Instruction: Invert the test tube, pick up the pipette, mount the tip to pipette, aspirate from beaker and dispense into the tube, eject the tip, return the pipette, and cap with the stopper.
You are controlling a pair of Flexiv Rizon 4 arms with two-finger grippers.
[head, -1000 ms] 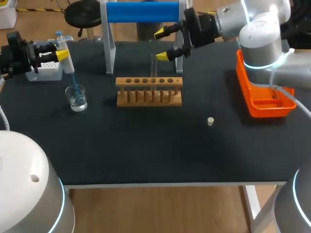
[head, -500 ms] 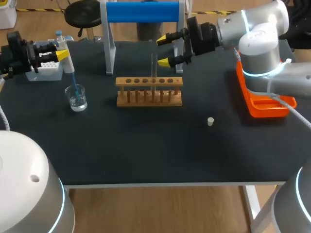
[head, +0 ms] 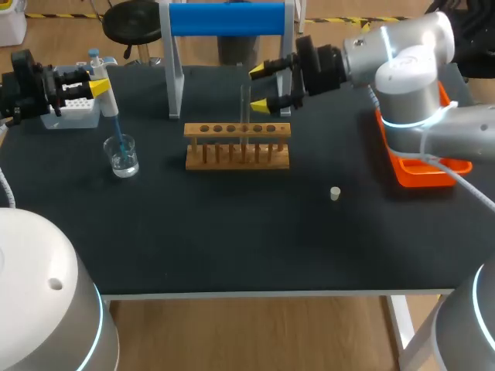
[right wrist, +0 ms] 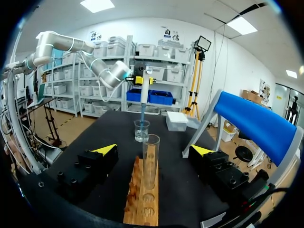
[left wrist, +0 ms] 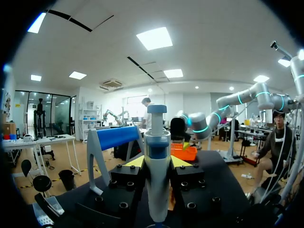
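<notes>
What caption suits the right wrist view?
Open right tool faces a clear glass test tube in a wooden rack; beyond, a blue-tipped pipette dips into a glass beaker.

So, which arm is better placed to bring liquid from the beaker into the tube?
Left: the left gripper is shut on the pipette, whose tip stands in the beaker. The right gripper is open, empty, by the test tube.

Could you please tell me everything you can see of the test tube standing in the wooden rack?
The test tube is a clear glass cylinder with its open mouth up, and it looks empty. It stands upright in a middle hole of the wooden rack, its upper part rising above the top board. Only the rack touches it. The right gripper is open, with its yellow tips clear of the glass.
</notes>
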